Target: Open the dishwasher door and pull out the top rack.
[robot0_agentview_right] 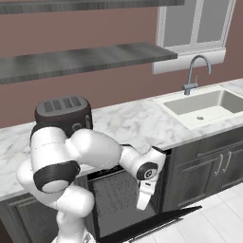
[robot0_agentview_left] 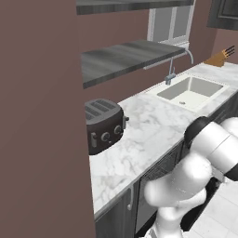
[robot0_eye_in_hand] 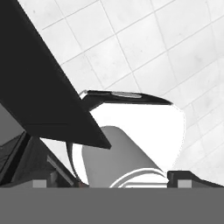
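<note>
Black toaster (robot0_agentview_right: 63, 113) noted at left on the marble worktop (robot0_agentview_right: 128, 124), well apart from the work. Below the worktop edge, the dishwasher door (robot0_agentview_right: 152, 223) is seen swung partly down, so the cavity is exposed for reaching in. The tool (robot0_agentview_right: 143, 203) hangs before the opening, pointed downward above the door, its jaws set wide with nothing held. The top rack cannot be made out inside. Sink (robot0_agentview_right: 204, 107) lies at right.

Walls (robot0_agentview_right: 118, 28): reddish-brown.
Worktop (robot0_agentview_right: 128, 124): white marble, sink (robot0_agentview_right: 204, 108) inset.
Shelf (robot0_agentview_right: 80, 59): dark grey, wall-mounted.
Window (robot0_agentview_right: 197, 21): above tap (robot0_agentview_right: 194, 71).
Floor (robot0_eye_in_hand: 144, 39): pale tiles.
</note>
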Controlling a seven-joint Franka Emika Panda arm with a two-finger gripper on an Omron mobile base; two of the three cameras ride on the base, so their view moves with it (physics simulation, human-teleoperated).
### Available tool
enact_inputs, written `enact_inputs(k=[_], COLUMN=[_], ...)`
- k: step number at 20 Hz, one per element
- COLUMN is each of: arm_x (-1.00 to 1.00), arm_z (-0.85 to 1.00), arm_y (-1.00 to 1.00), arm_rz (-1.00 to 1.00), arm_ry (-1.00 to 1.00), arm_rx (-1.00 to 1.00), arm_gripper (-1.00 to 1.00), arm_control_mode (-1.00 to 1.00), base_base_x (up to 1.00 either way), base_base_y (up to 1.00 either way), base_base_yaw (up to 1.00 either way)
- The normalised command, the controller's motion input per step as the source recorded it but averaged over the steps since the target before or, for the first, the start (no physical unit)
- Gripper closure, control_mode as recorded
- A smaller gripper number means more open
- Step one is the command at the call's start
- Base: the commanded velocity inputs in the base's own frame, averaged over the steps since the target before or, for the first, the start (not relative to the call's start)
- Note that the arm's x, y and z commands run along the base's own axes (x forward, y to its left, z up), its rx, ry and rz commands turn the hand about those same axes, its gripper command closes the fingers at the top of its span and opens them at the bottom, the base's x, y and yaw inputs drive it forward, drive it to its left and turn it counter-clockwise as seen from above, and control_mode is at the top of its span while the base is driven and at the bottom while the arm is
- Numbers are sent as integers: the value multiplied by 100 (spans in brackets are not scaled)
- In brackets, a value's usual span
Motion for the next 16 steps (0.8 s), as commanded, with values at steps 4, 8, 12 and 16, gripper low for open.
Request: enact_inputs(k=[4, 8, 12, 16], arm_x=[100, 90, 77, 77], arm_z=[-15, -65, -98, -84], arm_y=[-57, -66, -42, -26], arm_rz=[0, 0, 0, -1], arm_ry=[27, 20, 3, -1], arm_rx=[41, 34, 20, 20], arm_gripper=[-100, -100, -100, -100], arm_control_mode=[-100, -100, -100, -100], base_base_x=[0, 0, 0, 0], base_base_y=[0, 0, 0, 0], base_base_yaw=[0, 0, 0, 0])
